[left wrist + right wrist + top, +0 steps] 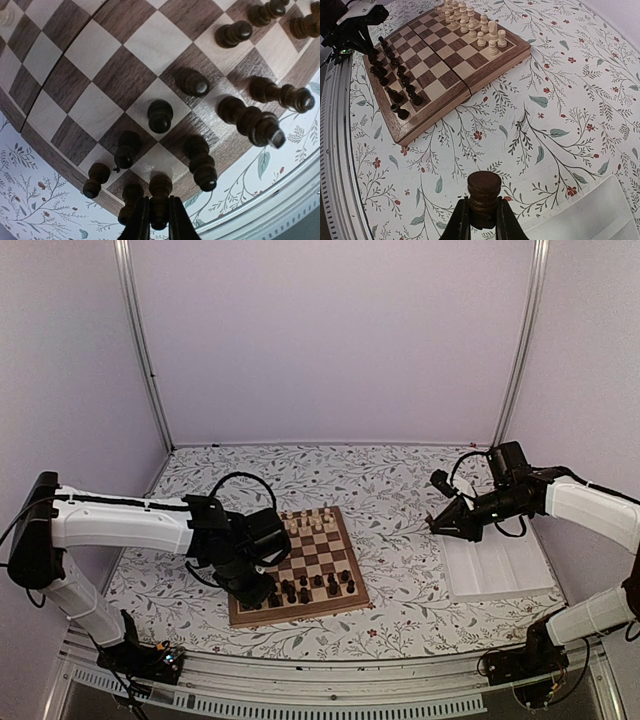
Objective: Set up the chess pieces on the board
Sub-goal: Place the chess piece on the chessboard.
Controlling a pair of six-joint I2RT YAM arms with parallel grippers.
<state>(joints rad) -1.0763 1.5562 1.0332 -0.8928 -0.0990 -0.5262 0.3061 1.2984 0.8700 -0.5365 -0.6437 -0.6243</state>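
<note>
Dark chess piece (pixel 483 186) in right gripper (pixel 481 209)

Bare board (pixel 445 65) centre (chess pieces (pixel 415 99) nearside)

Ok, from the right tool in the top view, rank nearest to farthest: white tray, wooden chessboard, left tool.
1. White rectangular tray, just beside the right tool.
2. Square brown-and-cream wooden chessboard, table centre.
3. Left tool, board's near-left corner.

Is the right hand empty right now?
No, the right wrist view shows the right hand clamped on a dark brown chess piece.
</note>
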